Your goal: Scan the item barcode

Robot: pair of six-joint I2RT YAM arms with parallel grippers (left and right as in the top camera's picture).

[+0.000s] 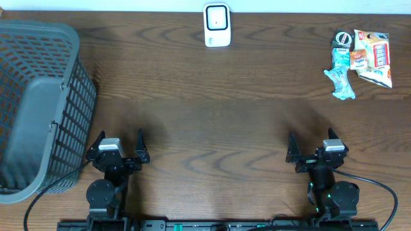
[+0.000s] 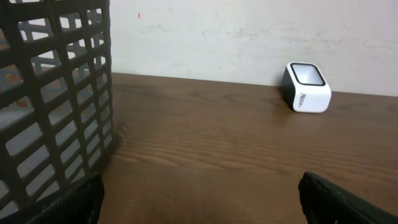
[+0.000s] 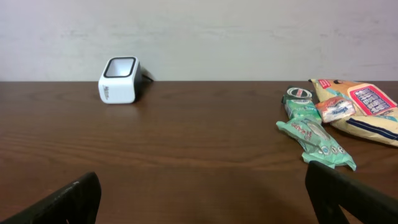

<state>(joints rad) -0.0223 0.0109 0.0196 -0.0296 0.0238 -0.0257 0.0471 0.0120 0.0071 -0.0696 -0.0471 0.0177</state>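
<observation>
A white barcode scanner [image 1: 217, 25] with a dark window stands at the table's far middle edge; it also shows as the scanner [image 2: 306, 87] and the scanner [image 3: 119, 79]. A pile of snack items [image 1: 361, 56] lies far right: a teal packet [image 3: 314, 141], an orange and white bag [image 3: 362, 109], a small round tin [image 3: 298, 94]. My left gripper [image 1: 121, 153] rests open near the front left, empty. My right gripper [image 1: 314, 151] rests open near the front right, empty, well short of the items.
A grey slatted plastic basket [image 1: 38, 102] fills the left side, close beside my left gripper, and its wall [image 2: 56, 106] looms at the left of the left wrist view. A pale wall rises behind the table's far edge.
</observation>
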